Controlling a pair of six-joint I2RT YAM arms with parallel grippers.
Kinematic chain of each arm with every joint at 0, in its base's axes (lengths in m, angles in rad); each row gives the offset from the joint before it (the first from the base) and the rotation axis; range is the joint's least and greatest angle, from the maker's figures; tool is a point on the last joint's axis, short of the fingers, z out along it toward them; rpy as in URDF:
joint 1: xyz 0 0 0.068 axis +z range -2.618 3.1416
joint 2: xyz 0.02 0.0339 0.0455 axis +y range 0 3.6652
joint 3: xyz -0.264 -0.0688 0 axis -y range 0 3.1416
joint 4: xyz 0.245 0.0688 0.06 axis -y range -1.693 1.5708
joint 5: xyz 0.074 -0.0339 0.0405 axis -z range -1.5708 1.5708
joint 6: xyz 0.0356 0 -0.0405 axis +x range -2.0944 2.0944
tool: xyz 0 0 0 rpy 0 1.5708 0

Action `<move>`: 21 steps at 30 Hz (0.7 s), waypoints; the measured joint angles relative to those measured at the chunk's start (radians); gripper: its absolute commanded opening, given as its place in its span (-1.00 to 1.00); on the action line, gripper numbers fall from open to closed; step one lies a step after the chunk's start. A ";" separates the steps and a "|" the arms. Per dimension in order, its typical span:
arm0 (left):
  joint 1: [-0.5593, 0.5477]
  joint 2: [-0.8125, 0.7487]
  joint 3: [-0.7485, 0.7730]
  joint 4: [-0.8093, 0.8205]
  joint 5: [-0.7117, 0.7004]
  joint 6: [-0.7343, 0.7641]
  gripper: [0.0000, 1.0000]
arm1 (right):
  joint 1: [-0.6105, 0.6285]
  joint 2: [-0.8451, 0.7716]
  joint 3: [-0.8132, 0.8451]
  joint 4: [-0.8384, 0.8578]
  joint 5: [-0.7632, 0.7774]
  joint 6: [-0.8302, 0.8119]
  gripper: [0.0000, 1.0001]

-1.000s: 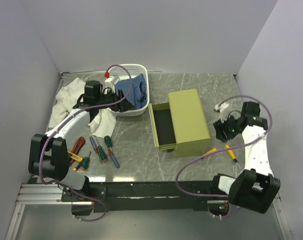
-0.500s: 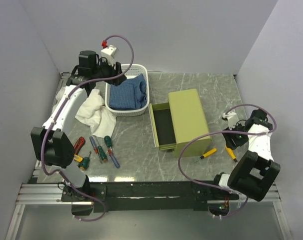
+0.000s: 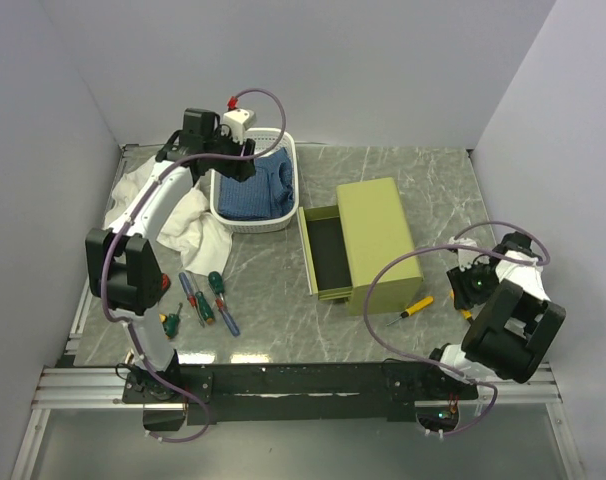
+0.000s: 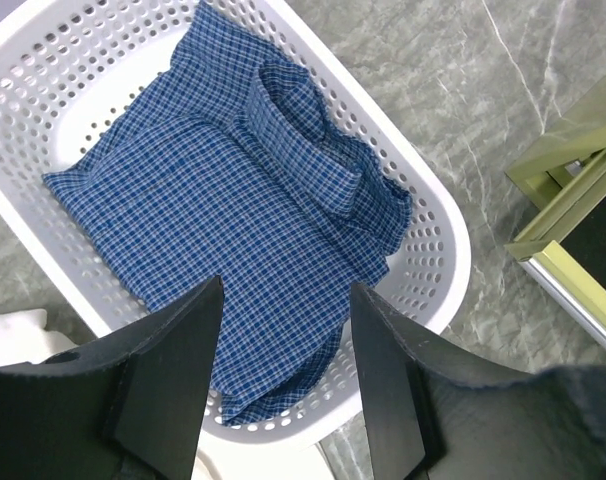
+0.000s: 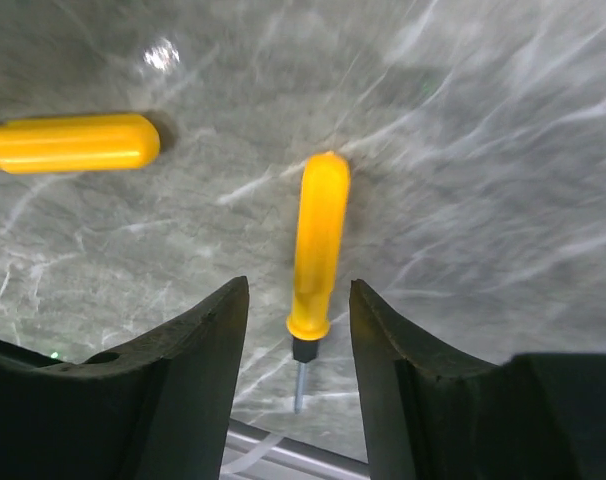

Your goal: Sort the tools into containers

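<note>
Yellow screwdriver (image 5: 321, 240): flat on the grey table (image 5: 483, 120), lower end of its handle in the gap of the right gripper (image 5: 298, 295), whose fingers stand spread on either side, clear of it
Second yellow screwdriver (image 5: 73, 143): near, outside the fingers
Cluster of screwdrivers (image 3: 215, 285): table's left side, beside the white cloth (image 3: 188, 225)
Left gripper (image 4: 283, 300): fingers apart, empty, above the white basket (image 4: 453, 250) holding blue fabric (image 4: 233, 210)
Olive drawer chest (image 3: 378, 240): mid-table, drawer out
</note>
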 measured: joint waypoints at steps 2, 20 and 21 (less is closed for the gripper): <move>-0.011 0.000 0.000 0.000 -0.007 0.004 0.18 | -0.005 0.019 -0.016 0.011 0.012 0.005 0.00; 0.089 -0.186 -0.139 0.069 0.040 -0.142 0.22 | 0.004 -0.007 0.113 0.005 0.067 0.166 -1.00; 0.101 -0.211 -0.151 0.082 0.041 -0.161 0.23 | 0.013 -0.040 0.177 -0.014 0.057 0.190 -1.00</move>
